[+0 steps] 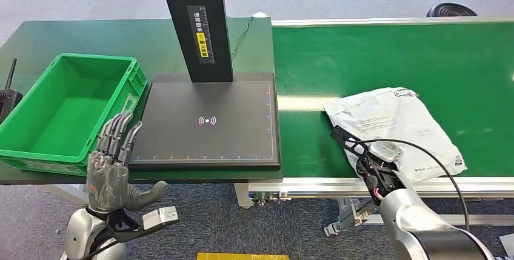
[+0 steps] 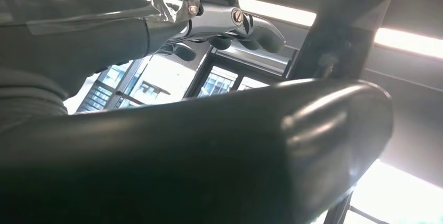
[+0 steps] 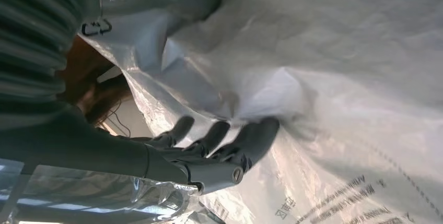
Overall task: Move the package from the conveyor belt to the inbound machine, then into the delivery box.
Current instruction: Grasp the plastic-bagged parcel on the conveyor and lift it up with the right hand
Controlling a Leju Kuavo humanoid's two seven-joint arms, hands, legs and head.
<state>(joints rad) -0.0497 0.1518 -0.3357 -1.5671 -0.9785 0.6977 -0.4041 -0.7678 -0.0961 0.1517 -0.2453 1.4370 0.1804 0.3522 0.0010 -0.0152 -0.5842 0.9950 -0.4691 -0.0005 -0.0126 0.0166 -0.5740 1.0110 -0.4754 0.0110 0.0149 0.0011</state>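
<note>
Lying on the green conveyor belt [image 1: 376,54], white package [image 1: 394,126] under right hand [image 1: 363,154] fingers; left hand [image 1: 112,163] spread.

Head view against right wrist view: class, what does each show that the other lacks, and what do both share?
Head view alone: the green crate, the black inbound machine, the conveyor belt, and the left robot hand raised and open. Right wrist view alone: dark fingertips pressing into crinkled plastic, and print on the bag. Both: the white package and the right robot hand at it.
</note>
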